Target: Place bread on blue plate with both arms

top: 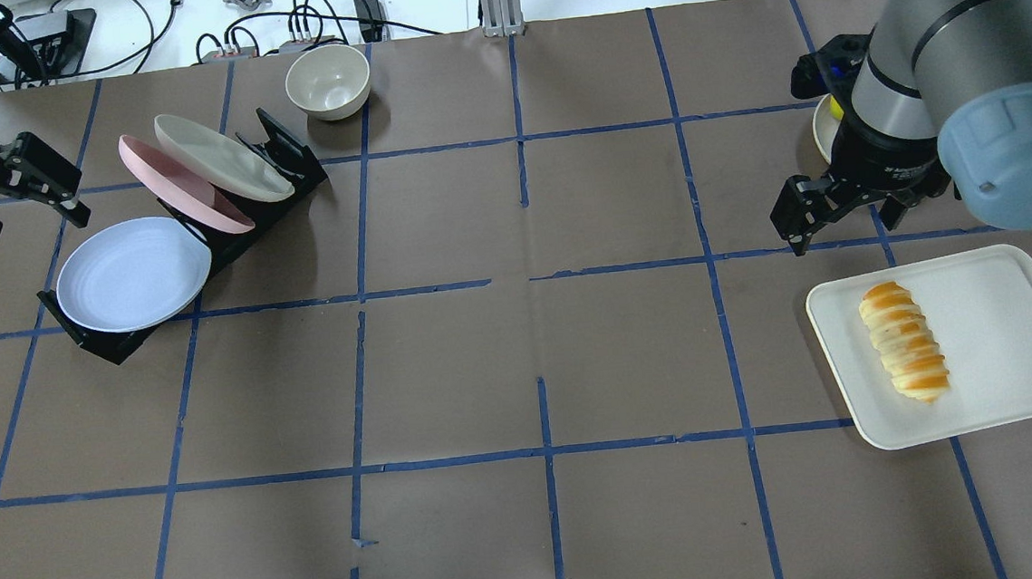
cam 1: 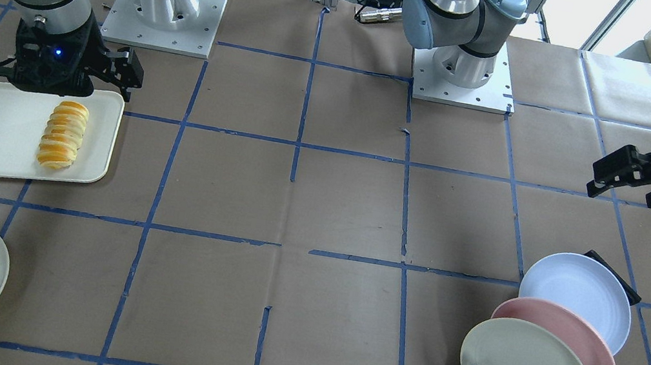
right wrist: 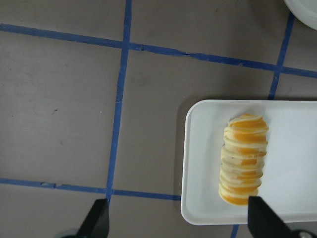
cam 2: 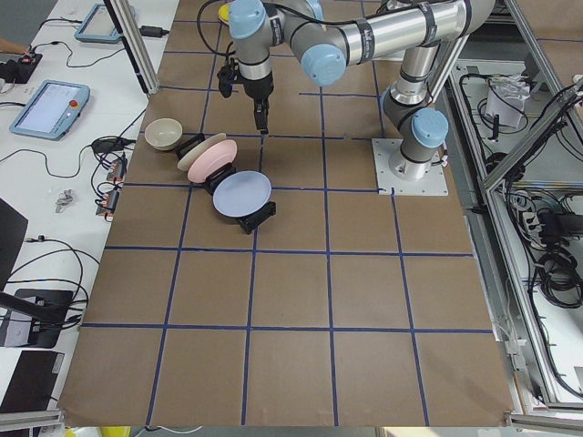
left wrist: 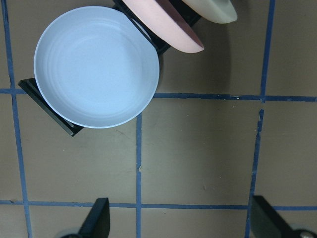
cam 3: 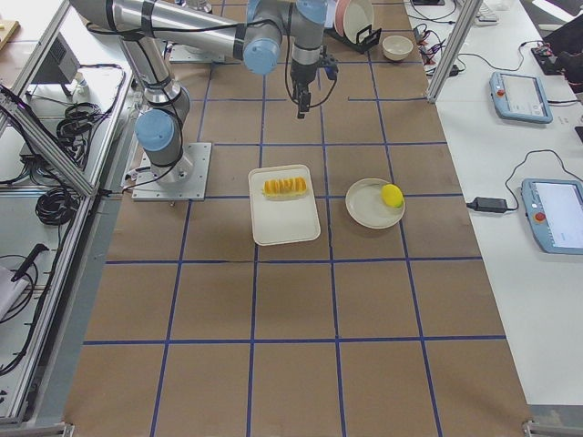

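The bread (top: 904,341) lay crosswise on the white tray (top: 1011,355), close to the tray's edge that faced the middle of the surface. The right gripper (top: 838,217) hung just beyond the tray's far corner, its fingers spread apart and holding nothing. Well apart from the tray, across the surface, the blue plate (top: 133,273) leaned in a black rack (top: 111,347). Farther still from the tray, the left gripper (cam 1: 621,190) hovered with its fingers apart, also holding nothing.
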{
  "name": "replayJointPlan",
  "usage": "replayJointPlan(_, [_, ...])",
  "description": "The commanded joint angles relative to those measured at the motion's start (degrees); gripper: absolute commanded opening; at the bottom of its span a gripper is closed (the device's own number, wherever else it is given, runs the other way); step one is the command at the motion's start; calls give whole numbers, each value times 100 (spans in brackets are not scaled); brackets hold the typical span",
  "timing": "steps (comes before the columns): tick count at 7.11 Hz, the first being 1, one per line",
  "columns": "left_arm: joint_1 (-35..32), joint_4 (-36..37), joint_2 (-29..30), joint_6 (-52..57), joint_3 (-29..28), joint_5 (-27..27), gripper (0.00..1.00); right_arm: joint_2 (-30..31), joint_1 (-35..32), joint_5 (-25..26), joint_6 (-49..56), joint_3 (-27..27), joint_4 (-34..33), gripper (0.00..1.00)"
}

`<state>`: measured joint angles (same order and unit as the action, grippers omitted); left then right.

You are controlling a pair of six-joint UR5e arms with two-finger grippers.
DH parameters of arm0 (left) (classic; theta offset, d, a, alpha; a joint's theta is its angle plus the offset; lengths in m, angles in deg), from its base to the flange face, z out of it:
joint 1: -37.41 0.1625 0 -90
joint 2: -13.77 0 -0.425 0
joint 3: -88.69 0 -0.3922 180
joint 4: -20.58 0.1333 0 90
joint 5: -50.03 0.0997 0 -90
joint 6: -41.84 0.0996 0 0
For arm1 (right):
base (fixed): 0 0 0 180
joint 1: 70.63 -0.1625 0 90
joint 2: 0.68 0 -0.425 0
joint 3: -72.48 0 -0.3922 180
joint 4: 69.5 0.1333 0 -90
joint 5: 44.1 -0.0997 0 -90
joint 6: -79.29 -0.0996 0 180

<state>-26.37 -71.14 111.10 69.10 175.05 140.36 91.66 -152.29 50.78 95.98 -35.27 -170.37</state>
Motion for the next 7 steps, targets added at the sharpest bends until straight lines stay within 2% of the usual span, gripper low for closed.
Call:
replayJointPlan(1, [803, 495, 914, 1286, -519, -24, 100, -84, 588, 83, 517, -1041, -1461, 98])
replayJointPlan(3, [911, 462, 2073, 1668, -1267, -24, 100, -592, 773, 233, 947, -1598, -2547, 96])
replayJointPlan(4, [903, 454, 2462, 1686, -1392, -364, 100, -812, 1227, 207, 1263, -1661, -2804, 95])
replayJointPlan(5, [920, 471, 2674, 1756, -1358, -532, 100, -884, 1388, 163, 1344, -1792, -2850, 95])
replayJointPlan(7, [955, 515, 3228, 1836, -1418, -561, 99, -937, 1425, 163, 1477, -2326, -3812, 94])
